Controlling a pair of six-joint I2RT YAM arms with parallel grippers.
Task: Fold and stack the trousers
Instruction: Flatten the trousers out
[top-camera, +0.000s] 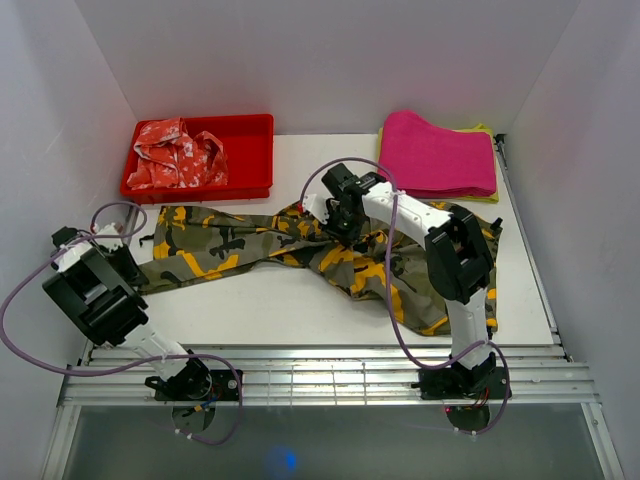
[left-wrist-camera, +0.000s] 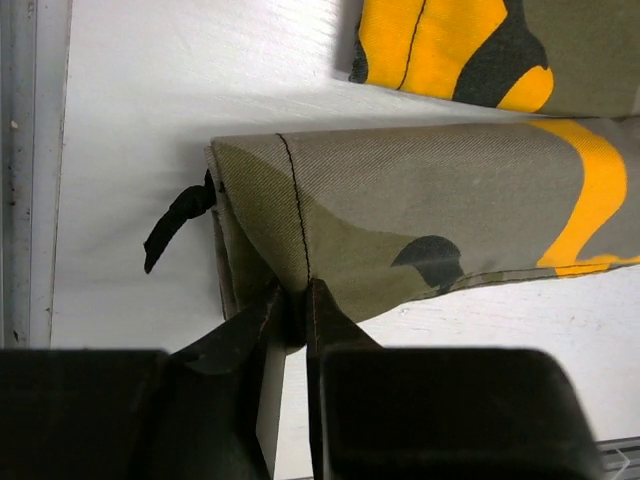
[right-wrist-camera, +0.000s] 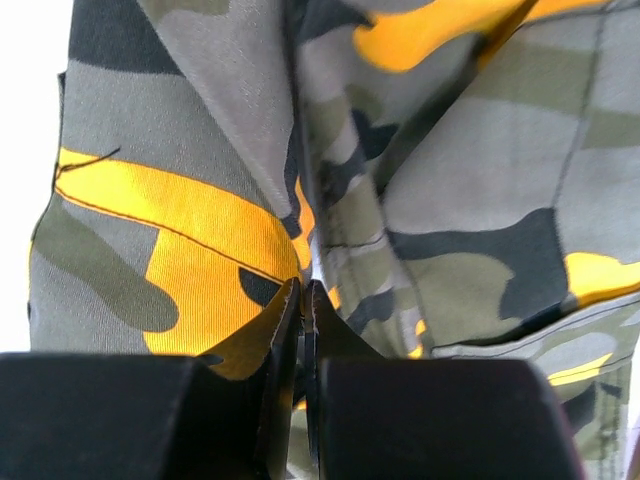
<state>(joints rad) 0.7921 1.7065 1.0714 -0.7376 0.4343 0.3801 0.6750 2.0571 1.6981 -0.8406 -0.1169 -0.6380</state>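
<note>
left gripper (left-wrist-camera: 297, 312): jaws narrow, pinching the stitched twill hem corner of the trousers (left-wrist-camera: 430, 220) near the table (left-wrist-camera: 130, 120) left edge | right gripper (right-wrist-camera: 303, 300): clamped on a bunched fold, mid-table | trousers: olive/grey/black/orange camo, flat leg left, crumpled right | white tabletop shows along near edge

High overview; wrist close-ups on trousers (left-wrist-camera: 430, 210)
</note>
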